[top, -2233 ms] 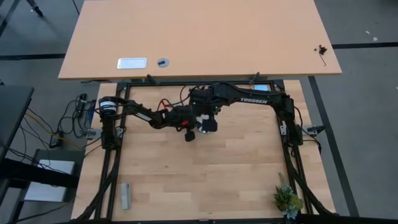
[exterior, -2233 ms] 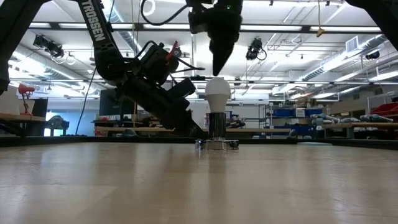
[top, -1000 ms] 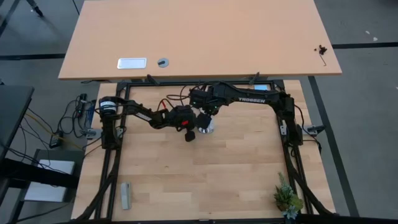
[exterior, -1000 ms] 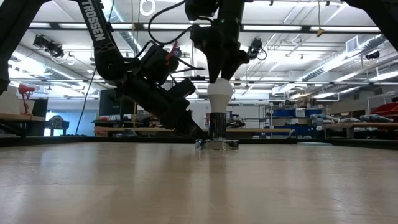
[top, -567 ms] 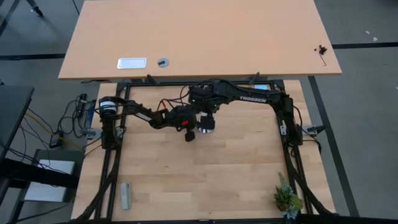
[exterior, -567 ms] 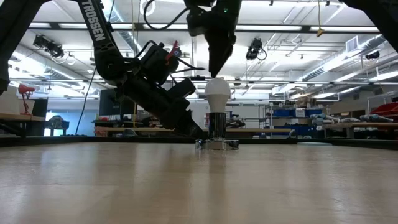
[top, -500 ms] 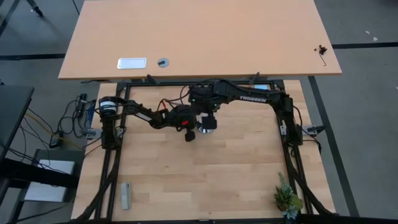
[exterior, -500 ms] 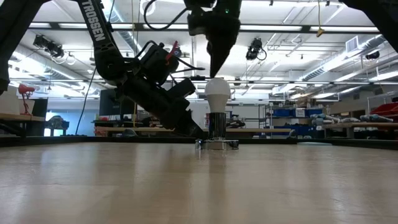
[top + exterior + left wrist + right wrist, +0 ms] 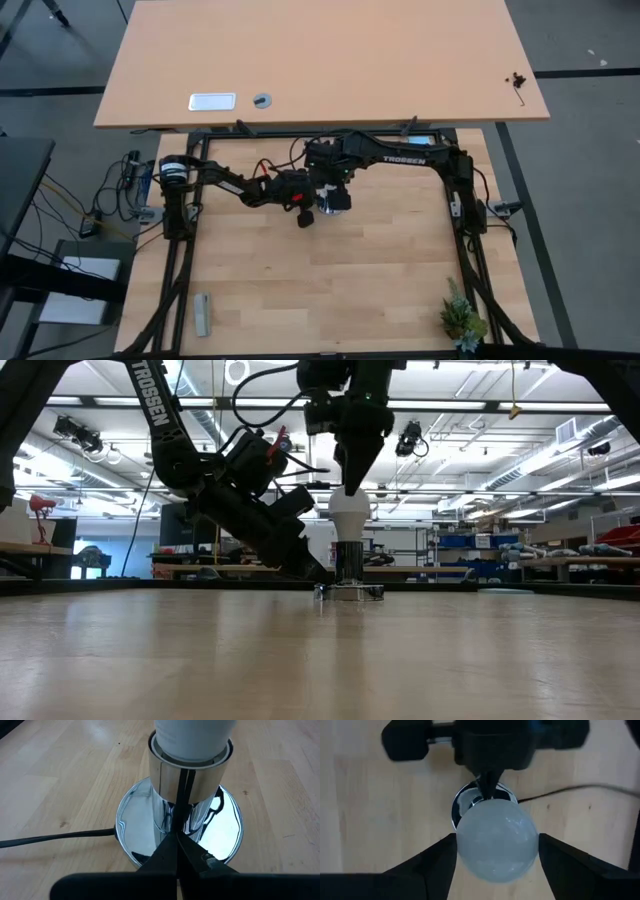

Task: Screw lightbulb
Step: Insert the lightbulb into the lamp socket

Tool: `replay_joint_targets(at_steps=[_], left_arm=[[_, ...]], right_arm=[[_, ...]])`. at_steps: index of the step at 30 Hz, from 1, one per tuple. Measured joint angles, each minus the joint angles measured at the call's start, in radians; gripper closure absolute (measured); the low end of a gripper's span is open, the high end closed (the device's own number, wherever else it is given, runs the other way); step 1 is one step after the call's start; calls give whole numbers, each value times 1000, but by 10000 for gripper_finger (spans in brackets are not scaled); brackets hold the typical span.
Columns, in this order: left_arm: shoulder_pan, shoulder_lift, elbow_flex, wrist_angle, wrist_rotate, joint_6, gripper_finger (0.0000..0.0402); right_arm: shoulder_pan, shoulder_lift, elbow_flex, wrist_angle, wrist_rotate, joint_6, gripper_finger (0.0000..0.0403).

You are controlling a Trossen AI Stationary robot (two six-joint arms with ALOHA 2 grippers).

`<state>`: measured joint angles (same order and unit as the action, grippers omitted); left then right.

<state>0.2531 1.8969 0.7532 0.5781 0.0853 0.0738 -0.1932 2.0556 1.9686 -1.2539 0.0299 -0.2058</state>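
Note:
The white frosted lightbulb (image 9: pixel 350 512) stands upright with its neck in the silver socket (image 9: pixel 192 775), whose round base (image 9: pixel 350 592) rests on the table. My right gripper (image 9: pixel 350 488) points down over the bulb; in the right wrist view its open fingers stand on either side of the bulb (image 9: pixel 496 842). My left gripper (image 9: pixel 176 836) is shut, with its tips at the foot of the socket stem. In the high view both grippers meet at mid-table (image 9: pixel 330 200) and hide the bulb. My left gripper presses its shut fingertips (image 9: pixel 176 840) against the socket base where the stem meets the round foot (image 9: pixel 172 822). It comes slanting down from the table's left. The base stands flat on the table. My right gripper's fingers flank the bulb's dome; whether they touch it I cannot tell.
A black cord (image 9: pixel 50 838) runs from the base across the table. A small grey block (image 9: pixel 202 313) lies near the front left and a little plant (image 9: pixel 462 318) at the front right. A second, larger tabletop (image 9: pixel 320 60) lies beyond the far edge.
A second ago my right gripper was down over the bulb's top. It rose clear and turned about its own axis, and has now come back down to the bulb. The bulb, the socket and my left gripper have stayed where they were.

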Motion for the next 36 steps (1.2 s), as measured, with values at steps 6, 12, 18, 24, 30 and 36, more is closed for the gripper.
replay_joint_targets(at_steps=[6, 12, 18, 24, 30, 36], left_arm=[[0, 0, 0, 0, 0, 0, 401], [0, 0, 0, 0, -1, -3, 401], [0, 0, 0, 0, -1, -3, 401], [0, 0, 0, 0, -1, -3, 401], [0, 0, 0, 0, 3, -2, 401], [0, 0, 0, 0, 5, -2, 401]], right_arm=[[-4, 0, -1, -9, 42, 466, 155], [-10, 0, -1, -9, 24, 641, 139], [-10, 10, 62, -48, 7, 501, 109], [-14, 8, 130, -66, 7, 238, 92], [-13, 6, 101, -79, -1, -141, 90], [-13, 6, 20, -18, -1, -221, 95]])
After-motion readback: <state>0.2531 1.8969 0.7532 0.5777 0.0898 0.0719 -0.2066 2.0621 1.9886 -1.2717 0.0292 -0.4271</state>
